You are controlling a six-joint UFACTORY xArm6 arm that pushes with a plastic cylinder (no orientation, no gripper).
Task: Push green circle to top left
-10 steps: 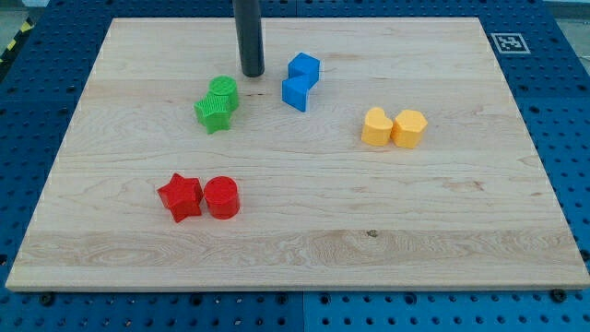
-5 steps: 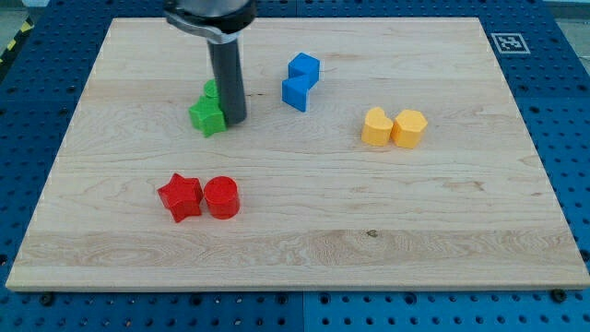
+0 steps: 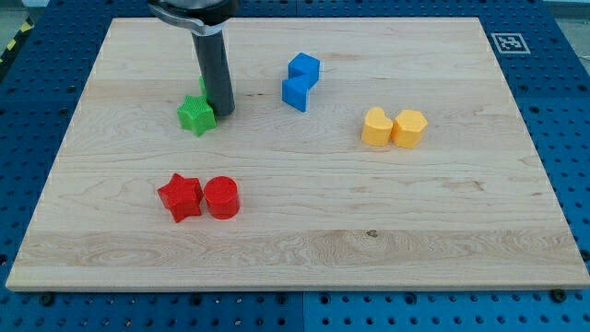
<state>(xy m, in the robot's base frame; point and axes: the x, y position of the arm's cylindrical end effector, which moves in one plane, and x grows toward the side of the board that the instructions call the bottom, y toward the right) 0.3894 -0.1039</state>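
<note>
My tip (image 3: 221, 112) rests on the board just right of the green star (image 3: 195, 115), touching or nearly touching it. The green circle is almost wholly hidden behind the rod; only a sliver of green (image 3: 203, 85) shows at the rod's left edge, above the star. The rod comes down from the view's top, left of centre. The wooden board (image 3: 295, 267) fills most of the view.
Two blue blocks (image 3: 300, 81) sit right of my tip. A yellow heart (image 3: 375, 127) and a second yellow block (image 3: 409, 128) lie at the view's right. A red star (image 3: 180, 196) and a red circle (image 3: 221, 197) lie lower left.
My tip moved down from above the green pair to their right side, then left. The green star slid left; the green circle went out of sight behind the rod.
</note>
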